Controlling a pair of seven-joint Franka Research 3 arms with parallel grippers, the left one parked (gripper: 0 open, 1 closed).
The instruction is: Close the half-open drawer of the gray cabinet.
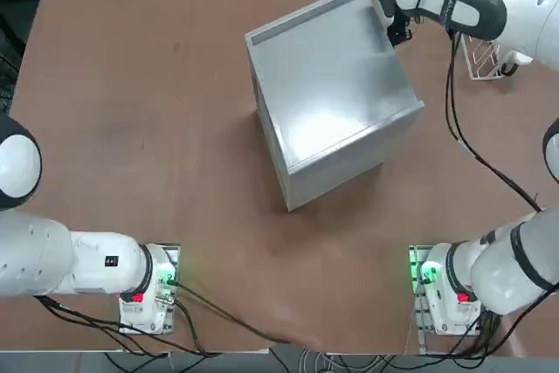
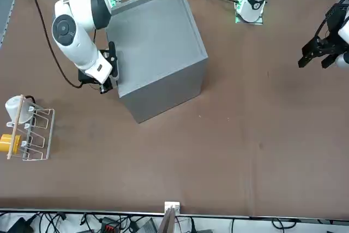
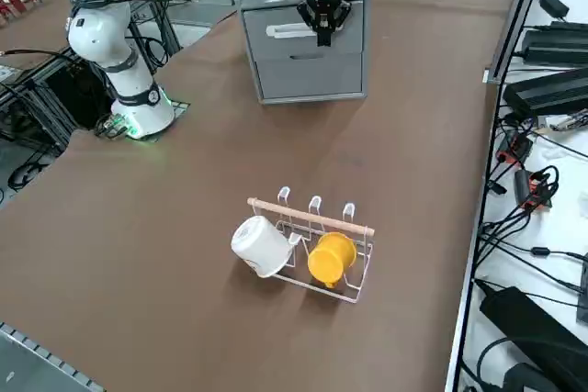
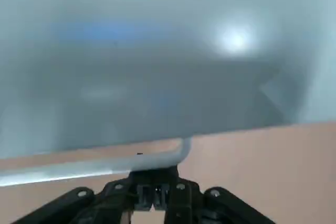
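The gray cabinet (image 1: 327,85) stands slanted in the middle of the table, its front turned toward the far right. In the right side view the drawer (image 3: 285,17) is the upper gray front panel with a pale bar handle (image 3: 280,32). It looks about flush with the panel below it, and no wood sides show. My right gripper (image 3: 323,32) is shut with nothing in it, its fingertips against the drawer front beside the handle's end. The top view shows the gripper (image 1: 390,24) at the cabinet's far right face. In the wrist view the gray panel (image 4: 157,77) fills the upper part of the frame just beyond the shut fingers (image 4: 155,174).
A white wire rack (image 3: 317,227) holding a white mug (image 3: 260,247) and a yellow mug (image 3: 331,259) stands on the brown table in front of the cabinet's face. The rack (image 2: 32,129) lies well clear of my arm. Cables trail from the arm bases.
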